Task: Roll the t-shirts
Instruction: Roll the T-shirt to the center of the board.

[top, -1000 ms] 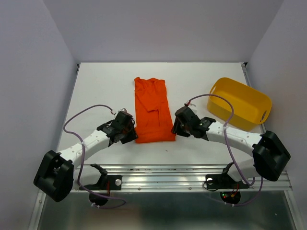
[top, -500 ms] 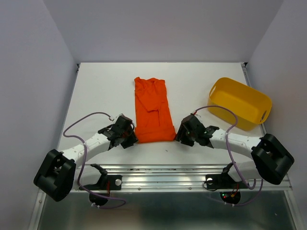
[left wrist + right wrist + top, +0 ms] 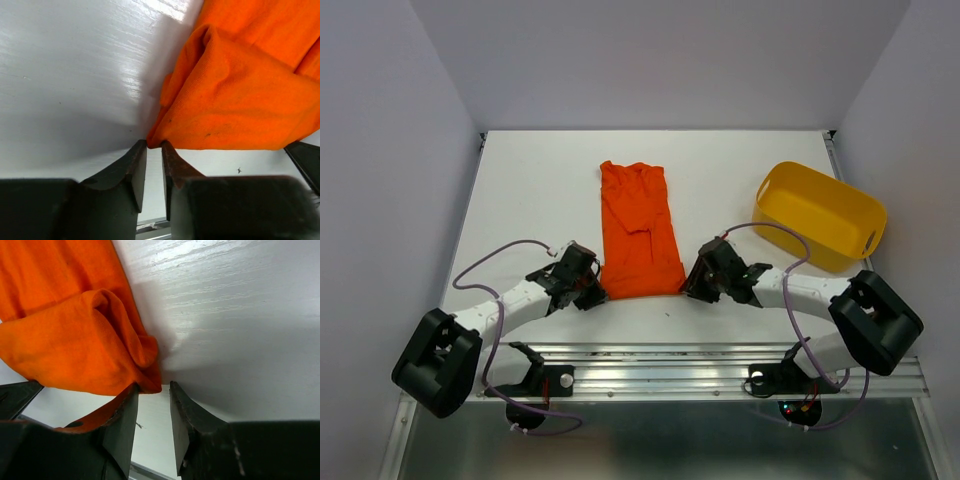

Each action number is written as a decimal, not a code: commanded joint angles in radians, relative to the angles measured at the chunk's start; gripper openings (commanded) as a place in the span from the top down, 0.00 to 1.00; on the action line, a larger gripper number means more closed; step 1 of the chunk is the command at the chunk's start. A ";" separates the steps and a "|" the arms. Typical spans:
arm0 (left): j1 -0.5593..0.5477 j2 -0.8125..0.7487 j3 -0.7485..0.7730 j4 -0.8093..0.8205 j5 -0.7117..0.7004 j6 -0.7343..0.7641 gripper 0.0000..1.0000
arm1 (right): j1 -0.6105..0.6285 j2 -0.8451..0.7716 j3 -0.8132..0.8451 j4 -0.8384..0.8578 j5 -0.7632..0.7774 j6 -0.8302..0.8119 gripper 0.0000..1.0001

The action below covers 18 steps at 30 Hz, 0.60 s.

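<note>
**One shirt, one tub, two arms**

There is one orange t-shirt (image 3: 638, 235), one white table (image 3: 520, 190) and one yellow tub (image 3: 820, 215). Two robot arms are in view, a left arm (image 3: 510, 300) and a right arm (image 3: 810, 290). Each carries one gripper, the left gripper (image 3: 154, 145) and the right gripper (image 3: 153, 386), so two in all. Each gripper shows two dark fingers (image 3: 132, 165), four together. Two purple cables loop over the arms, a left cable (image 3: 520, 241) and a right cable (image 3: 765, 226).
</note>
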 commanded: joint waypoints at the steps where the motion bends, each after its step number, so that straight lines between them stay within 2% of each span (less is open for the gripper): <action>1: -0.006 0.011 -0.007 0.024 -0.011 -0.009 0.76 | -0.003 0.023 0.011 0.057 -0.025 0.009 0.65; 3: -0.006 0.014 0.001 0.022 -0.014 -0.008 0.83 | -0.003 0.026 0.015 0.060 -0.026 0.010 0.75; 4: -0.006 0.014 0.005 0.019 -0.016 -0.003 0.93 | -0.003 0.026 0.017 0.060 -0.026 0.009 0.83; 5: -0.006 0.014 0.010 0.016 -0.016 -0.003 0.99 | -0.003 0.023 0.018 0.059 -0.026 0.007 0.87; 7: -0.006 0.011 0.024 0.001 -0.016 -0.002 1.00 | -0.003 0.008 0.023 0.056 -0.020 0.009 0.98; 18: -0.001 -0.045 0.131 -0.088 -0.086 0.015 1.00 | -0.012 -0.047 0.096 -0.026 0.031 -0.020 0.99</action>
